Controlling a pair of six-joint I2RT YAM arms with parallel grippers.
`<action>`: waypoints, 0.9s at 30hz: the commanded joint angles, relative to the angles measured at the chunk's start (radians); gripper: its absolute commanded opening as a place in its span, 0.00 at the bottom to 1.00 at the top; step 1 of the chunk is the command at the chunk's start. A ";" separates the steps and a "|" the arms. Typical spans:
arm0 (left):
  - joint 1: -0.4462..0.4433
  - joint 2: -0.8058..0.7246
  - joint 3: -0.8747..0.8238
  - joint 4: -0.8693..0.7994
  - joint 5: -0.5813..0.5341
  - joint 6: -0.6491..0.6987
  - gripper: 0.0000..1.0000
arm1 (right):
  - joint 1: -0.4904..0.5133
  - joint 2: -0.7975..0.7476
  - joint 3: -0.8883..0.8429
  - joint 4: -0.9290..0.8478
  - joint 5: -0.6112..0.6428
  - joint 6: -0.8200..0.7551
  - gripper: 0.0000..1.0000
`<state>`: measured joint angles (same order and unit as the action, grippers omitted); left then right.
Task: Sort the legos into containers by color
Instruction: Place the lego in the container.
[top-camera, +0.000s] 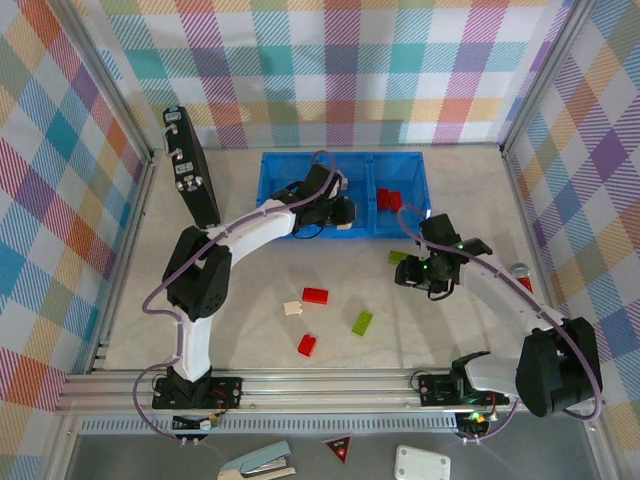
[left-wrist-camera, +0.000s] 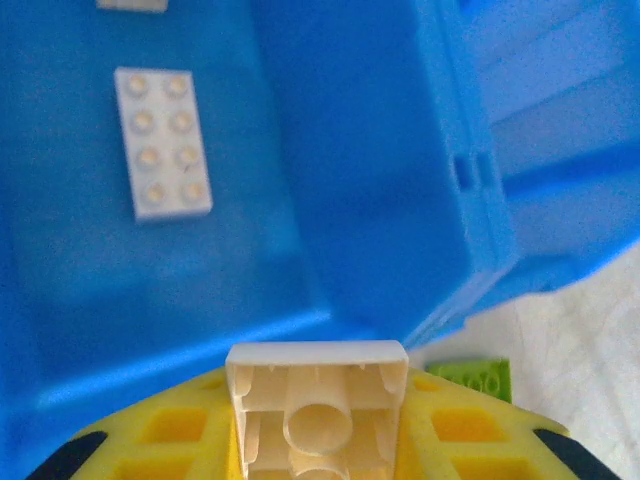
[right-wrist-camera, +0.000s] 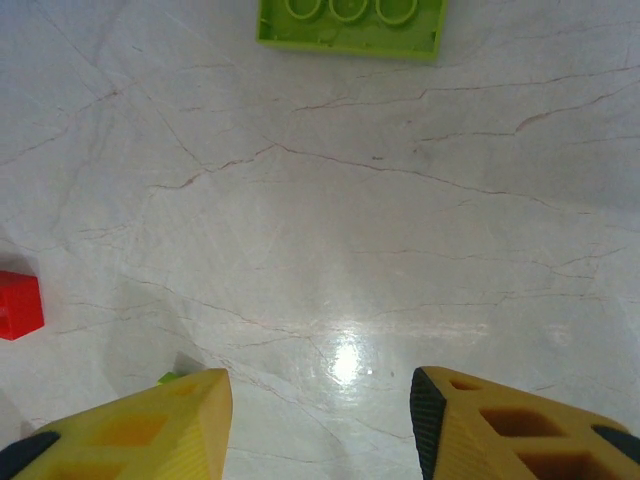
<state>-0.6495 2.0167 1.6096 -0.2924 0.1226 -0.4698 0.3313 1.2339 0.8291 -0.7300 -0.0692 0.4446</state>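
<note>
The left end effector (top-camera: 340, 212) is clamped on a cream lego (left-wrist-camera: 318, 400). The brick sits between the yellow fingers (left-wrist-camera: 170, 440) with its hollow underside toward the wrist camera. Just ahead of it and below lies one compartment of the blue tray (left-wrist-camera: 400, 200). On the floor of this compartment, ahead and to the left, a second cream brick (left-wrist-camera: 162, 142) lies flat with the studs up. The step in hand therefore seems to be the delivery of a cream piece to the cream compartment. I judge that the next move calls for carrying the brick a little further past the near wall, because it seems to hang close to that edge, and only then parting the jaws.

The right end effector (right-wrist-camera: 318, 400) has its fingers apart with nothing between them, low over the surface (right-wrist-camera: 350, 250). Straight ahead of it lies a lime green lego (right-wrist-camera: 348, 25), apparently underside up, and to its left a red lego (right-wrist-camera: 18, 305). To take the green one it would need to advance, straddle the brick and close.
</note>
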 joint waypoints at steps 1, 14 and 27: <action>-0.008 0.048 0.072 0.091 -0.003 0.024 0.33 | 0.001 -0.017 -0.003 0.016 -0.022 0.020 0.51; -0.009 0.213 0.160 0.201 -0.100 0.050 0.31 | 0.001 -0.027 0.033 -0.007 -0.038 0.019 0.48; -0.004 0.289 0.179 0.253 -0.146 0.064 0.31 | 0.002 -0.075 0.035 -0.057 -0.032 0.016 0.47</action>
<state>-0.6514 2.2898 1.7500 -0.0681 0.0051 -0.4282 0.3313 1.1805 0.8417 -0.7528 -0.0948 0.4568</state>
